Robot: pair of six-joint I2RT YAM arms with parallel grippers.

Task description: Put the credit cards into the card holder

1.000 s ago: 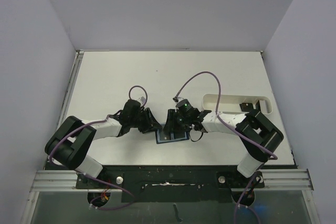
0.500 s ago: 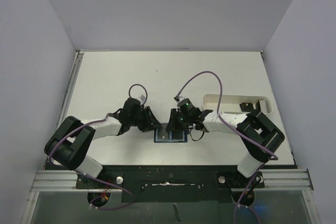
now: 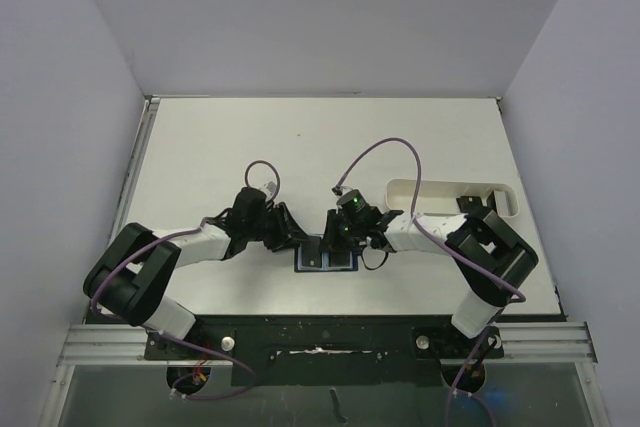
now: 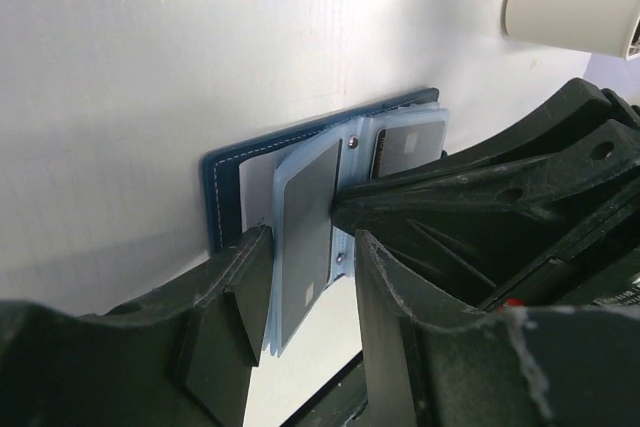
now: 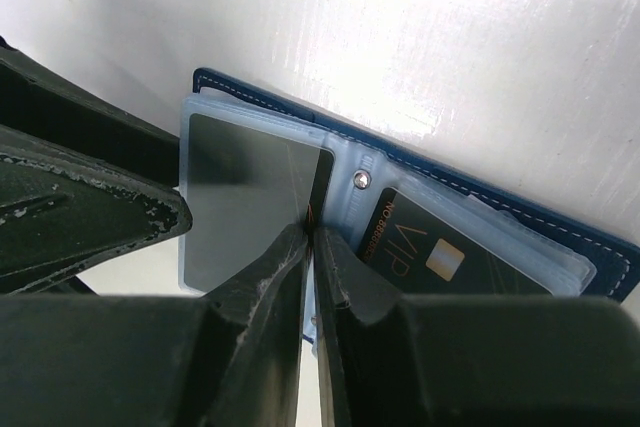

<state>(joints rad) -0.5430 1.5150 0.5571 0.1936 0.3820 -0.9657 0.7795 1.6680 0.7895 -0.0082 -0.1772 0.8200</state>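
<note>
The navy card holder [image 3: 327, 261] lies open on the table between both grippers. A dark grey credit card [image 5: 250, 187] sits partly in its left light-blue pocket. My right gripper [image 5: 311, 232] is shut on that card's inner edge near the spine. A black VIP credit card [image 5: 440, 257] rests in the right pocket. My left gripper [image 4: 312, 247] straddles the left pocket leaves and the grey credit card [image 4: 305, 217]. Its jaws are open: one finger [image 4: 240, 287] touches the leaves, the other stands apart. From above, the left gripper [image 3: 293, 240] and right gripper [image 3: 330, 240] nearly meet over the holder.
A long white tray [image 3: 450, 197] stands right of the holder, behind my right arm, with a dark card [image 3: 468, 204] in it. The table's near edge and black rail [image 3: 320, 332] run just below the holder.
My right gripper's jaws closed onto the grey card's edge. The holder turned from slightly tilted to square with the table edge. The left gripper barely shifted.
</note>
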